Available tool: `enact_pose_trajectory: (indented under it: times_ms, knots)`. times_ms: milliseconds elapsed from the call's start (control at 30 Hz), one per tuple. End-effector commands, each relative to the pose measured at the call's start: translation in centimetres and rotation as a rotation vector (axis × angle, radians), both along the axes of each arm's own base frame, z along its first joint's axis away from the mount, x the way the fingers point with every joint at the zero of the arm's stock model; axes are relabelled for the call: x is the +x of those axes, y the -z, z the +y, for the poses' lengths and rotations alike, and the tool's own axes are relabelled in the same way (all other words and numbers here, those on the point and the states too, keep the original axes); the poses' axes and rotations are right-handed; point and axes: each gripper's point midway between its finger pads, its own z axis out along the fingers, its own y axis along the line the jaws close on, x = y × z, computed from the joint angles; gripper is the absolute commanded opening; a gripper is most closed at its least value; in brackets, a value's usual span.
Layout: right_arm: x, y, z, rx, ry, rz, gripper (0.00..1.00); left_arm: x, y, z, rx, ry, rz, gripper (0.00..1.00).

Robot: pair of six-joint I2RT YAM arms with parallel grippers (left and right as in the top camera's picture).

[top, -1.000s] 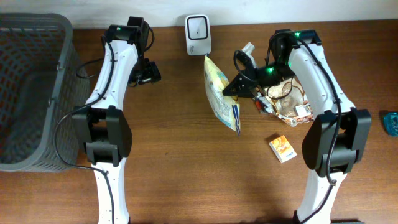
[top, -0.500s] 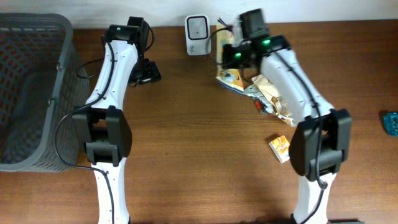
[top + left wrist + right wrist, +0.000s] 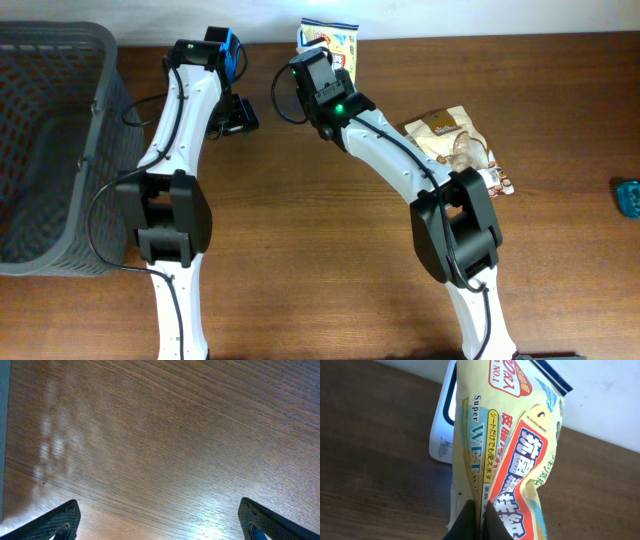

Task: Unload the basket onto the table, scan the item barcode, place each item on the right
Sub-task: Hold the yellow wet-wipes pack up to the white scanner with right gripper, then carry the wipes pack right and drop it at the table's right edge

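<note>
Only one yellow pack fronts one scanner

Glossy crinkled plastic-film packet, smooth white plastic scanner, satin wood-grain table, matt grey plastic basket

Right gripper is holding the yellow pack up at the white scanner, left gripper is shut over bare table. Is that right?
Not quite: the left gripper is open, its fingers spread to both corners of the left wrist view over bare table. The right gripper does hold the yellow pack at the white scanner.
</note>
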Motion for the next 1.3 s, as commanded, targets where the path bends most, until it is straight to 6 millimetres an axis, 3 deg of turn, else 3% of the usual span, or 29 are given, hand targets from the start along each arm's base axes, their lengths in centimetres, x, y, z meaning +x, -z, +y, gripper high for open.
enact_pose_trajectory:
  times_ms: [0, 100, 200, 233, 300, 367, 467, 500, 600, 667, 733, 767, 933, 1000, 1100, 1267]
  knots:
    - [0.8, -0.2, -0.3, -0.014, 0.023, -0.034, 0.04, 0.3, -0.1, 0.1, 0.009, -0.008, -0.012, 0.99]
    - [0.8, 0.9, -0.1, -0.019, 0.017, -0.021, 0.04, 0.3, -0.1, 0.1, 0.009, -0.008, -0.012, 0.99]
    - [0.9, 0.6, -0.2, -0.021, 0.021, -0.027, 0.04, 0.3, -0.1, 0.1, 0.009, -0.008, -0.012, 0.99]
    - [0.9, -0.2, -0.4, -0.018, 0.025, -0.037, 0.04, 0.3, -0.1, 0.1, 0.009, -0.008, -0.012, 0.99]
    - [1.2, -3.6, -1.1, 0.011, 0.043, -0.085, 0.04, 0.3, -0.1, 0.1, 0.009, -0.008, -0.012, 0.99]
    - [1.3, -8.1, -3.2, 0.049, 0.092, -0.123, 0.04, 0.3, -0.1, 0.1, 0.009, -0.008, -0.012, 0.99]
    - [0.5, -14.1, -9.6, 0.177, 0.273, -0.15, 0.04, 0.3, -0.1, 0.1, 0.009, -0.008, -0.012, 0.99]
    - [-0.4, -16.7, -14.2, 0.221, 0.373, -0.162, 0.04, 0.3, -0.1, 0.1, 0.009, -0.008, -0.012, 0.99]
    - [-2.6, -19.4, -23.3, 0.227, 0.542, -0.162, 0.04, 0.3, -0.1, 0.1, 0.009, -0.008, -0.012, 0.99]
    - [-4.7, -18.3, -30.6, 0.227, 0.718, -0.105, 0.04, 0.3, -0.1, 0.1, 0.009, -0.008, -0.012, 0.99]
    - [-6.9, -16.3, -36.3, 0.248, 0.894, -0.044, 0.04, 0.3, -0.1, 0.1, 0.009, -0.008, -0.012, 0.99]
    - [-8.8, -14.8, -40.2, 0.28, 1.034, -0.006, 0.04, 0.3, -0.1, 0.1, 0.009, -0.008, -0.012, 0.99]
    - [-14.5, -9.8, -52.0, 0.296, 1.367, 0.086, 0.04, 0.3, -0.1, 0.1, 0.009, -0.008, -0.012, 0.99]
    - [-15.4, -7.4, -55.2, 0.292, 1.435, 0.11, 0.04, 0.3, -0.1, 0.1, 0.009, -0.008, -0.012, 0.99]
    - [-15.2, -4.9, -58.6, 0.281, 1.469, 0.101, 0.04, 0.3, -0.1, 0.1, 0.009, -0.008, -0.012, 0.99]
    - [-13.2, -3.7, -61.8, 0.298, 1.482, -0.019, 0.04, 0.3, -0.1, 0.1, 0.009, -0.008, -0.012, 0.99]
